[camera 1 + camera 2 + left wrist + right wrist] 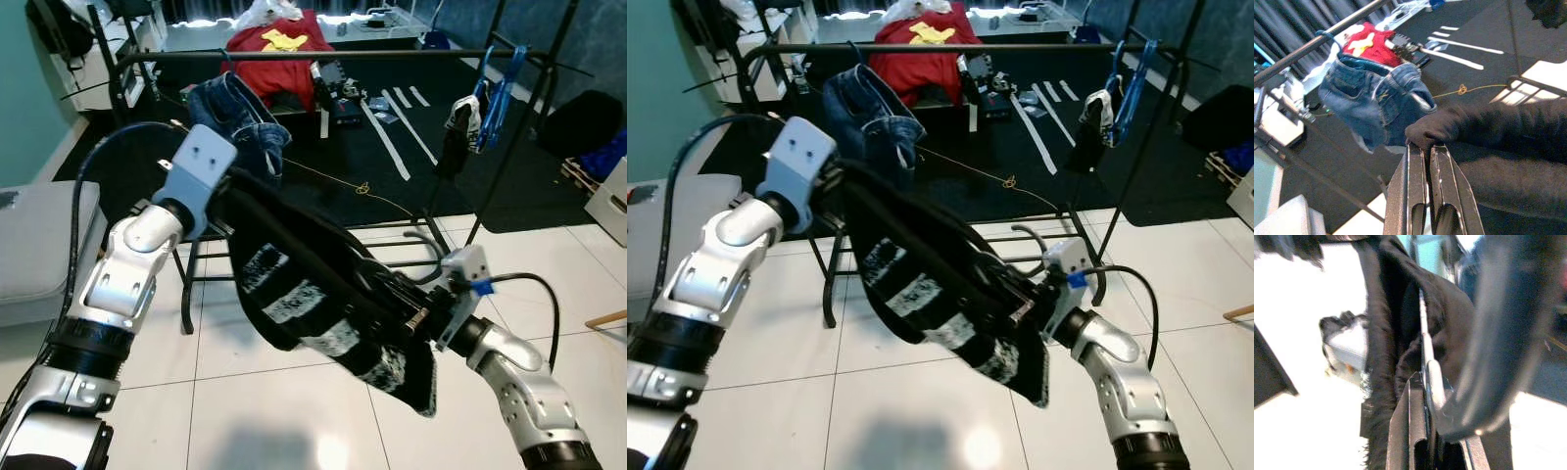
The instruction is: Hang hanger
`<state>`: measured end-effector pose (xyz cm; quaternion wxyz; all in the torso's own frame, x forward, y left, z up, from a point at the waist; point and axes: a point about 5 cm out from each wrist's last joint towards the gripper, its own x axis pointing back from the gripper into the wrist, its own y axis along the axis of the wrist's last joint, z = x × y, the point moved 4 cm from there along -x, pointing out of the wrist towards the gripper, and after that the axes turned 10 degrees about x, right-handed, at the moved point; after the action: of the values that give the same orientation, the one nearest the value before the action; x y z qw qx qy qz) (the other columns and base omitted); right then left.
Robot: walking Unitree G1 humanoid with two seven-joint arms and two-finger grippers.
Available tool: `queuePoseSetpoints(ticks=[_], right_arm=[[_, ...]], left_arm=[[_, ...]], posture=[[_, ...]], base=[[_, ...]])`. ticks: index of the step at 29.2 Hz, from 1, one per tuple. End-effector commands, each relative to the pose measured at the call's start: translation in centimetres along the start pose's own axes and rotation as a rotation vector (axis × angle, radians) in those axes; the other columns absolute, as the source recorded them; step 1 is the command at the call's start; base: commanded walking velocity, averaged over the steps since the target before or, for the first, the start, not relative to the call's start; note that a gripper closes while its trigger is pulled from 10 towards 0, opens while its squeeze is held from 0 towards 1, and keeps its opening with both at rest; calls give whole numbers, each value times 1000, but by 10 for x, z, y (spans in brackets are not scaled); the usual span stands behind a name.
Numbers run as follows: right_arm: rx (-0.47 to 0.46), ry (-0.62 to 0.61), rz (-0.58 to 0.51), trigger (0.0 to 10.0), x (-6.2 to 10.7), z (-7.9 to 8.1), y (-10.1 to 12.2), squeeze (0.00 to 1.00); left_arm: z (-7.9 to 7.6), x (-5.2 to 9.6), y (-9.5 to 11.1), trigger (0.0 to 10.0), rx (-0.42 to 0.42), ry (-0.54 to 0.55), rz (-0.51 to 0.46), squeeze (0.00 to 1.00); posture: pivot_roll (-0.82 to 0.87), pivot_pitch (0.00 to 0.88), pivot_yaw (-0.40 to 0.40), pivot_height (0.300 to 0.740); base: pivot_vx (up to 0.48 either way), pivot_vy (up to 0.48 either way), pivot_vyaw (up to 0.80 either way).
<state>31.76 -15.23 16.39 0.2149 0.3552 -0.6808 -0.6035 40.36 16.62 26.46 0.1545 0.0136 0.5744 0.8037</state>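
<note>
A black sweater with white stripes (pixel 313 294) hangs stretched between my two grippers, in front of the black clothes rack and below its top rail (pixel 343 56). My left gripper (pixel 233 188) is shut on the sweater's upper end, and the left wrist view shows its fingertips (pixel 1420 149) pinching black cloth. My right gripper (pixel 419 318) is shut on a hanger that reaches into the sweater. The right wrist view shows its fingers (pixel 1418 431) closed on the hanger, with black fabric around it and a dark curved hanger part (pixel 1488 347) blurred beside them. A grey hook (pixel 419 243) curves up near the right gripper.
Blue jeans (pixel 240 113) hang on the rail at the left. A blue hanger (pixel 500 93) with a dark garment hangs at the right end. A red garment (pixel 279 59) and clutter lie behind on the dark carpet. A grey seat (pixel 39 245) stands at my left.
</note>
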Motion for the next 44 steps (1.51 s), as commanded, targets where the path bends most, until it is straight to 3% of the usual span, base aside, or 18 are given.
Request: queuePoseSetpoints(ticks=[1, 10, 12, 13, 14, 16, 17, 18, 19, 23, 25, 27, 29, 30, 32, 36, 42, 44], right_arm=[[25, 54, -48, 0, 0, 8, 8, 0], [52, 66, -44, 0, -1, 7, 10, 0], [70, 10, 274, 0, 12, -4, -39, 0], [70, 10, 274, 0, 12, -4, -39, 0], [55, -64, 387, 0, 24, -13, -56, 0], [55, -64, 387, 0, 24, -13, -56, 0], [17, -83, 529, 0, 39, -15, -75, 0], [17, -83, 529, 0, 39, -15, -75, 0], [87, -85, 640, 0, 54, -18, -87, 0], [100, -63, 625, 0, 56, -15, -88, 0], [156, -19, 581, 0, 52, -10, -83, 0], [259, 60, 218, 0, 24, 5, -38, 0], [291, 99, 144, 0, 20, 11, -28, 0], [291, 99, 144, 0, 20, 11, -28, 0], [299, 229, 194, 0, 24, 27, -38, 0], [302, 187, 229, 0, 24, 22, -43, 0], [296, 25, 213, 0, 17, 1, -34, 0], [274, -167, 351, 0, 28, -31, -48, 0]], left_arm=[[14, -1, 1, 0, -23, 59, -10, 0], [12, -2, 2, 0, -19, 36, -29, 0], [18, -3, 10, 0, -29, 60, -60, 0], [18, -3, 10, 0, -29, 60, -60, 0], [24, -4, 13, 0, -39, 85, -73, 0], [24, -4, 13, 0, -39, 85, -73, 0], [30, -4, 18, 0, -50, 114, -92, 0], [30, -4, 18, 0, -50, 114, -92, 0], [35, -3, 24, 0, -52, 130, -113, 0], [36, -3, 28, 0, -55, 131, -130, 0], [35, -4, 30, 0, -53, 125, -141, 0], [29, -5, 30, 0, -45, 98, -145, 0], [27, -6, 29, 0, -44, 91, -143, 0], [27, -6, 29, 0, -44, 91, -143, 0], [27, -7, 27, 0, -48, 90, -133, 0], [28, -7, 27, 0, -53, 85, -133, 0], [25, -6, 26, 0, -69, 63, -132, 0], [29, -6, 26, 0, -83, 79, -129, 0]], posture=[[32, 99, 45, 740], [36, 105, 41, 740], [36, 106, 37, 740], [36, 106, 37, 740], [38, 106, 36, 740], [38, 106, 36, 740], [36, 105, 40, 740], [36, 105, 40, 740], [34, 107, 40, 740], [38, 106, 39, 740], [38, 107, 41, 740], [34, 105, 43, 740], [34, 105, 43, 740], [34, 105, 43, 740], [31, 104, 40, 740], [34, 102, 39, 740], [36, 102, 40, 740], [38, 100, 41, 740]], base=[[0, 0, 0], [0, 0, 0], [0, 0, 0], [0, 0, 0], [0, 0, 0], [0, 0, 0], [0, 0, 0], [0, 0, 0], [0, 0, 0], [0, 0, 0], [0, 0, 0], [0, 0, 0], [0, 0, 0], [0, 0, 0], [0, 0, 0], [0, 0, 0], [0, 0, 0], [0, 0, 0]])
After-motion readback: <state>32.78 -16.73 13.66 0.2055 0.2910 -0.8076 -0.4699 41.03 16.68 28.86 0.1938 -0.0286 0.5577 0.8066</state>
